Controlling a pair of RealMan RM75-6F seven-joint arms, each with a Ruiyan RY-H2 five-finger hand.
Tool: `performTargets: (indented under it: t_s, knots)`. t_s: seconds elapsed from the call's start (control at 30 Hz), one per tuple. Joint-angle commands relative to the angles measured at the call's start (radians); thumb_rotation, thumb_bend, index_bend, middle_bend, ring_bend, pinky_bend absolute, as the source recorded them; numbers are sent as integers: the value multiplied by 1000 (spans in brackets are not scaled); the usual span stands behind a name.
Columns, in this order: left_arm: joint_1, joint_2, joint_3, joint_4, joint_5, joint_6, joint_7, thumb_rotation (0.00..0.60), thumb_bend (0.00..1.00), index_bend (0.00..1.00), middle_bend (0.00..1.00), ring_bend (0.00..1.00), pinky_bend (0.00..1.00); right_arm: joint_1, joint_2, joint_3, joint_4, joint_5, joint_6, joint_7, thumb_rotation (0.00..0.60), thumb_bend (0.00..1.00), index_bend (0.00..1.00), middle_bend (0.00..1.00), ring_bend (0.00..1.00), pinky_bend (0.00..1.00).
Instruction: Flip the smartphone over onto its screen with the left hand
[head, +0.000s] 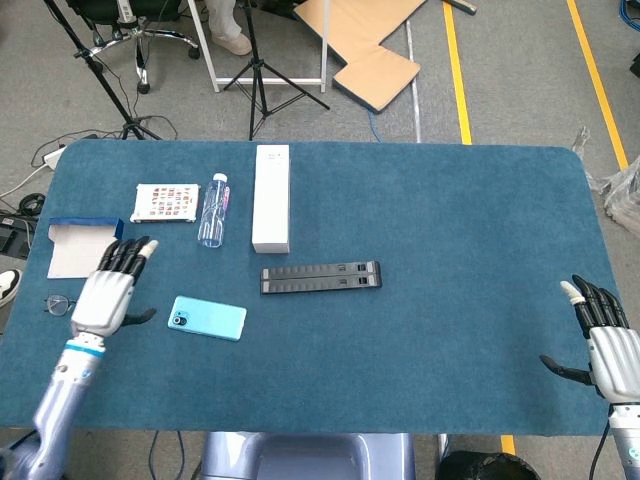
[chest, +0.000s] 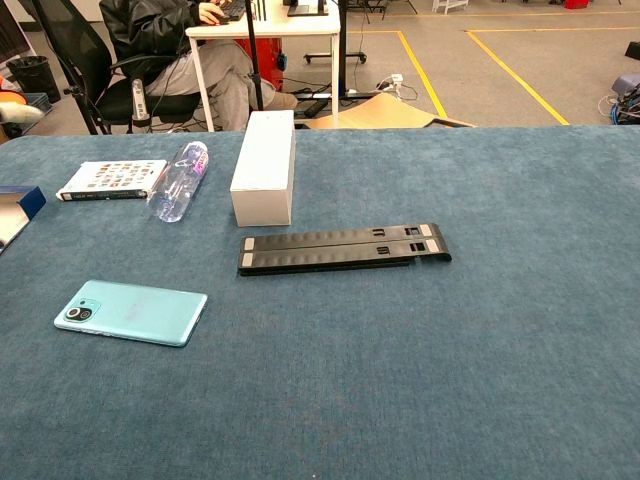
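The light blue smartphone (head: 207, 319) (chest: 131, 313) lies flat on the blue table, its back and camera lens facing up, screen down. My left hand (head: 110, 286) hovers to the phone's left, apart from it, fingers spread and holding nothing. In the chest view this hand is out of frame except perhaps a fingertip at the left edge. My right hand (head: 603, 343) hovers open near the table's front right corner, far from the phone.
A black folded stand (head: 321, 277) (chest: 343, 247) lies right of the phone. Behind stand a white box (head: 271, 197) (chest: 265, 166), a water bottle (head: 213, 209) (chest: 178, 180) and a booklet (head: 166, 202) (chest: 112, 180). An open box (head: 84, 246) and glasses (head: 58, 303) sit far left.
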Motion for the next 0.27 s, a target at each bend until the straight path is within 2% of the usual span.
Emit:
performTargets:
  t_s: [0.03, 0.1, 0.27]
  knots:
    - [60, 56, 54, -41, 57, 68, -15, 600, 0, 0, 0, 0, 0, -3, 4, 0, -3, -7, 10, 5, 600, 0, 0, 0, 0, 0]
    - [90, 74, 83, -49, 89, 103, -20, 600, 0, 0, 0, 0, 0, -5, 5, 1, -4, -10, 17, 6, 600, 0, 0, 0, 0, 0]
    - [131, 93, 107, -64, 118, 149, -32, 600, 0, 0, 0, 0, 0, -5, 7, 2, -5, -12, 19, 9, 600, 0, 0, 0, 0, 0]
